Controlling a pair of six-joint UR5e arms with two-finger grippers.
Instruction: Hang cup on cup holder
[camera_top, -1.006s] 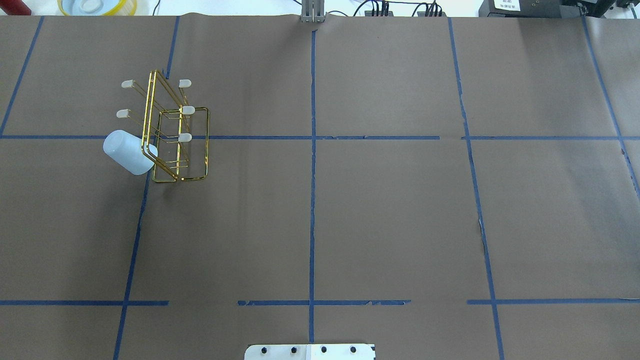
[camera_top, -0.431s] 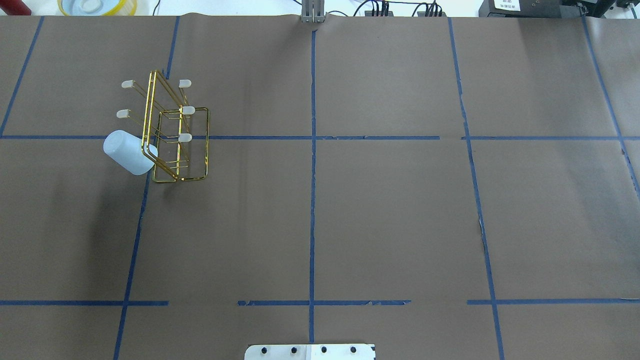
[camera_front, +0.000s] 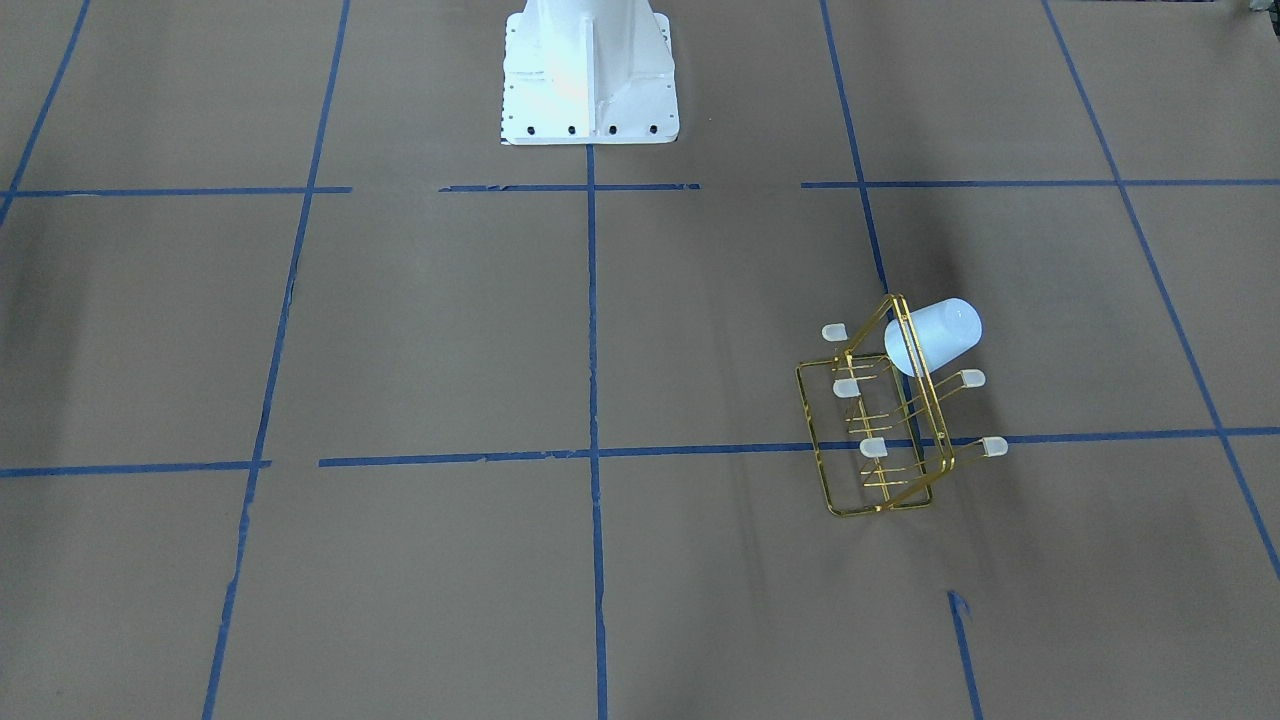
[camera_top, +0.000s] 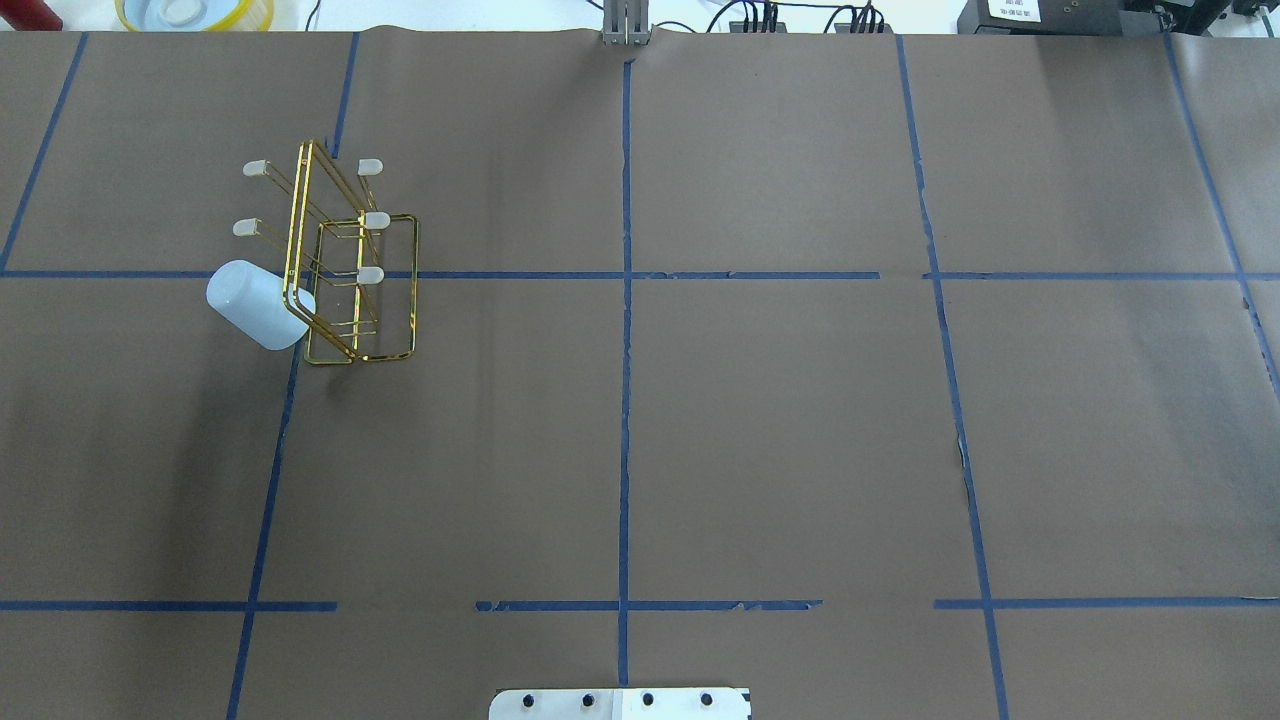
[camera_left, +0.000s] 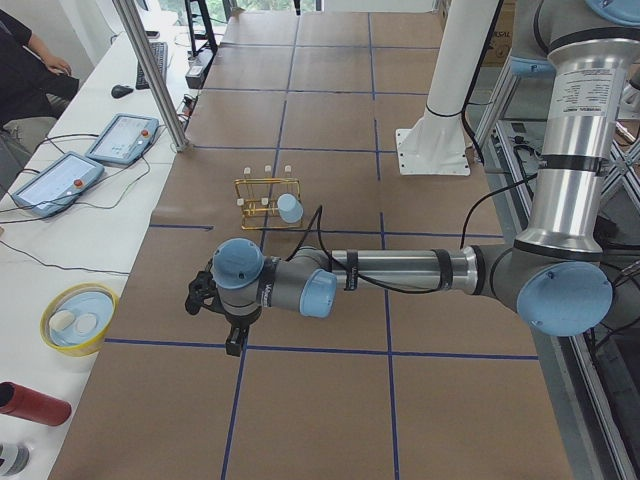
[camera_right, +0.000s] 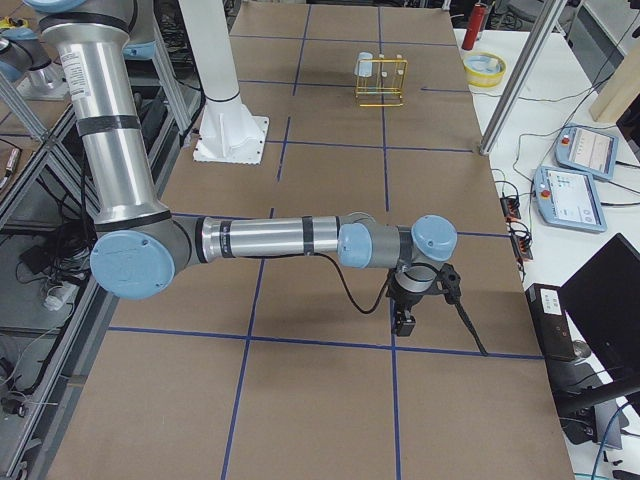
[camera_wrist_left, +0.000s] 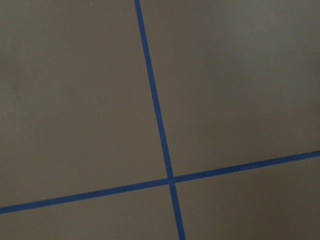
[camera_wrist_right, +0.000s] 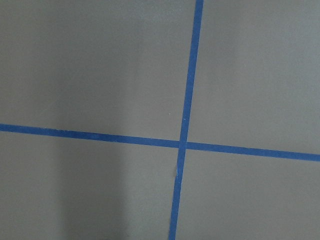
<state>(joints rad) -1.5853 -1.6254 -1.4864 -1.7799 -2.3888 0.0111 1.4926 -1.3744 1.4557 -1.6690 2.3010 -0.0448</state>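
Observation:
The pale blue-white cup (camera_top: 256, 304) hangs tilted over a prong at the near end of the gold wire cup holder (camera_top: 364, 287), its closed bottom pointing up and outward. Both also show in the front-facing view, the cup (camera_front: 934, 336) on the cup holder (camera_front: 878, 447). Neither gripper touches them. My left gripper (camera_left: 232, 340) shows only in the exterior left view, well short of the cup holder (camera_left: 264, 194). My right gripper (camera_right: 405, 322) shows in the exterior right view and at the very top edge of the exterior left view, far from the cup holder (camera_right: 381, 80). I cannot tell whether either is open or shut. Both wrist views show only brown paper and blue tape.
The robot's white base (camera_front: 590, 72) stands at the table's middle edge. A yellow-rimmed dish (camera_left: 79, 318), a red cylinder (camera_left: 30, 403) and tablets (camera_left: 56, 182) lie on the side bench beyond a metal post (camera_left: 150, 72). A seated person (camera_left: 25, 60) is there.

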